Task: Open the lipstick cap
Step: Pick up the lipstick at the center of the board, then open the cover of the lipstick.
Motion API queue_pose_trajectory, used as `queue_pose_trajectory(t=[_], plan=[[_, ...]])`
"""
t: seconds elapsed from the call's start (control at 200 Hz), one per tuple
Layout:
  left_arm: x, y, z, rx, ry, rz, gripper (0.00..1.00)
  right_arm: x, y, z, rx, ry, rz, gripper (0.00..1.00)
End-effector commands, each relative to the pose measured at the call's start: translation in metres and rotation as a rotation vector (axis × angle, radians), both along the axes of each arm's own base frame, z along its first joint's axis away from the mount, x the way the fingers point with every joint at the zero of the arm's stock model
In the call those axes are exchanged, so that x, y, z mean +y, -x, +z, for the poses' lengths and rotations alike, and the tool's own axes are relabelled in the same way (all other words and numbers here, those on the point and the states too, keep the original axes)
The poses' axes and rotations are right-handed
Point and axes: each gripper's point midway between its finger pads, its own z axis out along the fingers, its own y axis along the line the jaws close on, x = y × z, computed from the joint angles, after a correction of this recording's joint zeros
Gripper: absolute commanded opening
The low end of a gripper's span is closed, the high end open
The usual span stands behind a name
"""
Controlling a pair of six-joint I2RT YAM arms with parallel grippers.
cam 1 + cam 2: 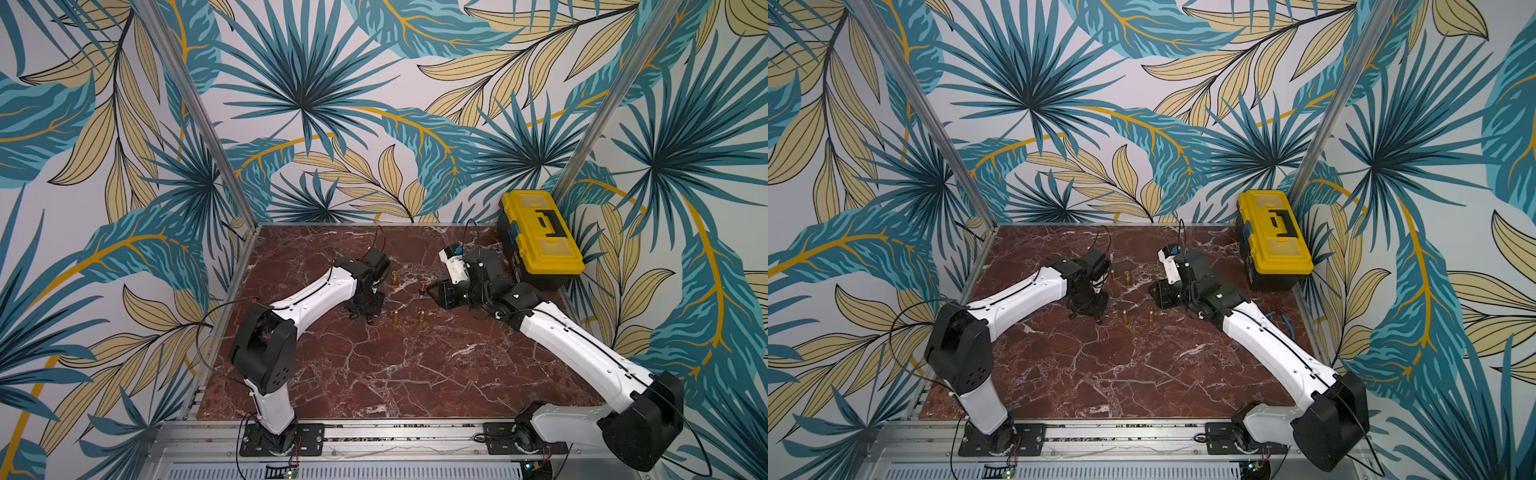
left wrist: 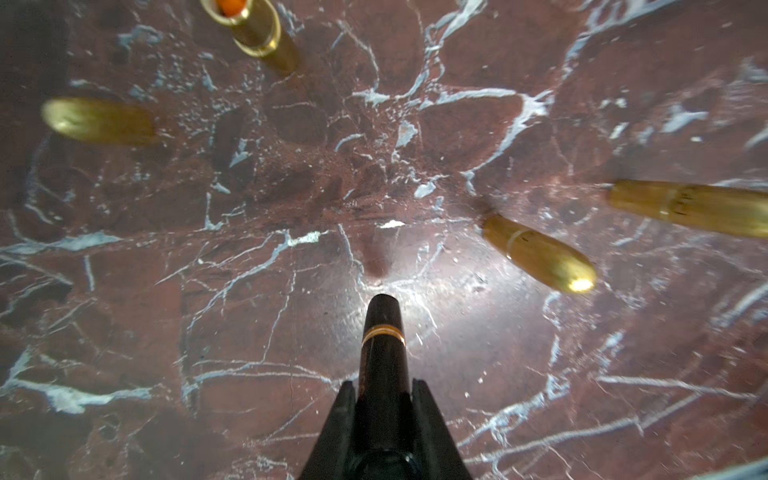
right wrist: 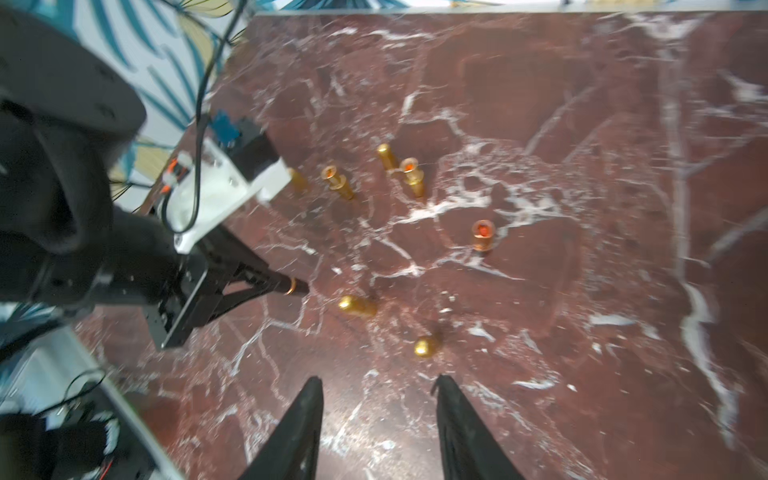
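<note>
Holding the dark lipstick (image 2: 382, 353) in the left gripper (image 2: 383, 384), jaws clamped on its barrel, free end pointing down at the bench (image 2: 540, 374). It is hanging left of centre, just left of the nearer gold tubes (image 1: 395, 318). I cannot tell whether its tip is touching the surface. A gold band (image 2: 383, 332) is marking the seam, but I cannot tell which side of it is the cap. The right gripper (image 3: 380, 379) is hovering right of centre, jaws apart and empty.

Step in hand, as I am judging it: bringing the right gripper onto the free end.

How I am planning it:
- Lifting the lipstick clear of the standing tubes, then tilting it towards the right arm.
- Closing only on the short section beyond the band, never across the seam.
- Pulling straight along the axis while the left grip is staying firm.
- Watching the open tubes showing orange (image 3: 409, 168); a careless sweep risks toppling them.
</note>
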Motion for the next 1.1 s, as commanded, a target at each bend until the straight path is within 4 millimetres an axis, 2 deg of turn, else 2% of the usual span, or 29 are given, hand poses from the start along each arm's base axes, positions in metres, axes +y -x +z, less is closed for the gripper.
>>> queue_pose_trajectory(t=[0.0, 0.155, 0.27, 0.366, 0.631, 0.891, 1.097], plan=[[-0.005, 0.015, 0.055, -0.055, 0.148, 0.021, 0.15, 0.037, 0.028, 0.000, -0.025, 0.003, 0.234, 0.47], [-0.016, 0.037, 0.107, -0.091, 0.329, 0.009, 0.16, 0.065, 0.049, -0.004, -0.097, 0.085, 0.386, 0.47], [-0.025, 0.054, 0.127, -0.053, 0.427, -0.014, 0.17, 0.078, 0.056, -0.006, -0.161, 0.139, 0.442, 0.49], [-0.024, 0.063, 0.136, -0.043, 0.458, -0.016, 0.17, 0.090, 0.062, -0.006, -0.194, 0.169, 0.484, 0.49], [-0.024, 0.078, 0.142, -0.005, 0.485, -0.032, 0.18, 0.101, 0.059, 0.001, -0.260, 0.168, 0.499, 0.49], [-0.025, 0.078, 0.144, 0.002, 0.488, -0.041, 0.18, 0.117, 0.063, -0.003, -0.255, 0.136, 0.557, 0.46], [-0.026, 0.078, 0.148, 0.001, 0.494, -0.045, 0.18, 0.120, 0.065, -0.010, -0.241, 0.136, 0.571, 0.41]])
